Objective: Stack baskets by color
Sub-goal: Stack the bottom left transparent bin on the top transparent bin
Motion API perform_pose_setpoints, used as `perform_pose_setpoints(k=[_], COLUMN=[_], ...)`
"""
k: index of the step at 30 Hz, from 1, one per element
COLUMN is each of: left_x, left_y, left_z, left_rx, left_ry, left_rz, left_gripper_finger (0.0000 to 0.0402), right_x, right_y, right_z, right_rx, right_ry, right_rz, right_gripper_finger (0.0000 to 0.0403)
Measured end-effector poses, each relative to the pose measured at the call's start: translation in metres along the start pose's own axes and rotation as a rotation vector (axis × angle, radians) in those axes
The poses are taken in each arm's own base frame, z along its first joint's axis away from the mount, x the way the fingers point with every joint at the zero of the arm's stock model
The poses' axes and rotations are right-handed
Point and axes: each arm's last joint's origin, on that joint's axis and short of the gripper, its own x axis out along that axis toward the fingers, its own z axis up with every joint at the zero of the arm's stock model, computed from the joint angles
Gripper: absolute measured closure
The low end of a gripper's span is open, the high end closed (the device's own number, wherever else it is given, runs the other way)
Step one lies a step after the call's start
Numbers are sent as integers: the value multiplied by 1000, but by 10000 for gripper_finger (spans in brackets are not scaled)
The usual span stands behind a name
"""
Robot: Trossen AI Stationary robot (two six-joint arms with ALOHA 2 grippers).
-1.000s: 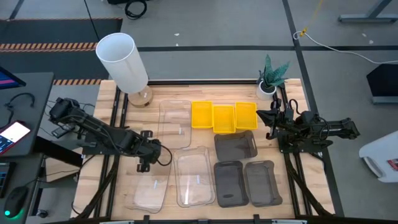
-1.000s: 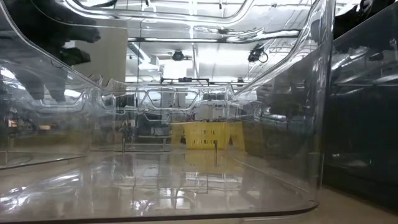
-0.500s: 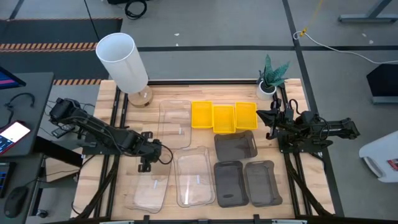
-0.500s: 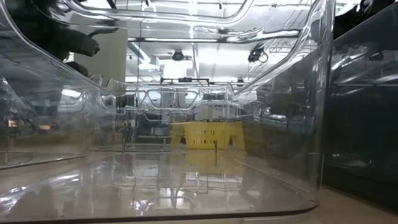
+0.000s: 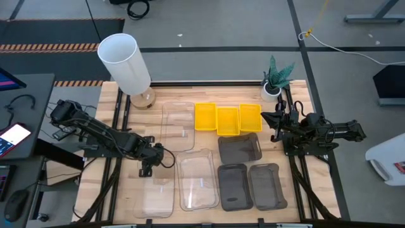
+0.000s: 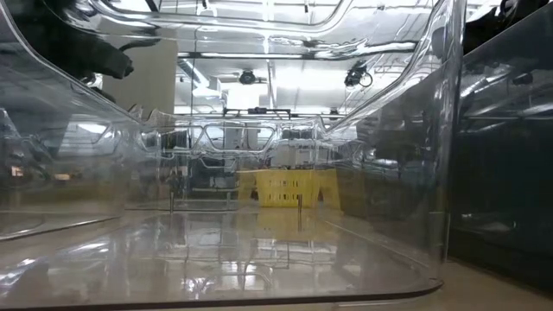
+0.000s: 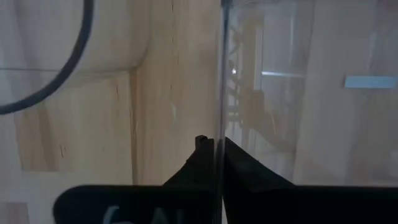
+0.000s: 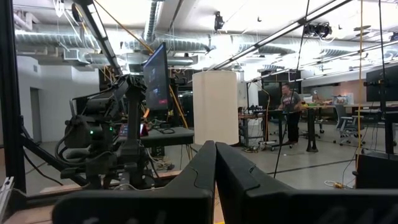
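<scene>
Three clear baskets lie on the table: one far (image 5: 178, 125), one middle (image 5: 198, 180) and one near left (image 5: 155, 194). Three yellow baskets (image 5: 228, 119) stand in a row at the far middle, with three dark grey ones (image 5: 240, 149) in front of them. My left gripper (image 5: 149, 168) points down, shut on the far end of the near-left clear basket (image 7: 298, 93). At the right edge my right gripper (image 5: 274, 120) is raised and shut on nothing, as the right wrist view (image 8: 215, 149) shows. My left gripper pinches the clear basket's far short wall (image 7: 219, 106) at its rim, one finger inside the basket and one outside. The fingers come from above, pointing down, and lie across the wall. The basket's bottom rests on the table.
A tall white cylinder (image 5: 124, 62) stands at the far left corner and a small potted plant (image 5: 274, 77) at the far right. The low view looks through a clear basket wall (image 6: 432, 138) at a yellow basket (image 6: 285, 187). Bare wood lies left of the clear baskets.
My left gripper has sunk a little onto the far wall of the near-left clear basket and shut on it. My right arm has kept still.
</scene>
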Motion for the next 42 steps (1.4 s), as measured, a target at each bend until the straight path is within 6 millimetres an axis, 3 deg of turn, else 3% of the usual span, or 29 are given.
perform_pose_setpoints(k=[8, 25, 37, 42], left_x=[-8, -88, -145, -162], left_y=[0, -12, -9, 2], left_z=[-4, 14, 24, 32], left_rx=[-13, 41, 86, 73], left_ry=[62, 76, -19, -75], left_rz=[13, 42, 72, 91], left_gripper_finger=[393, 393, 393, 393], right_x=[0, 0, 0, 0], right_y=[0, 0, 0, 0], right_z=[0, 0, 0, 0], right_rx=[0, 0, 0, 0], right_ry=[0, 0, 0, 0], right_rz=[0, 0, 0, 0], right_gripper_finger=[386, 386, 386, 386])
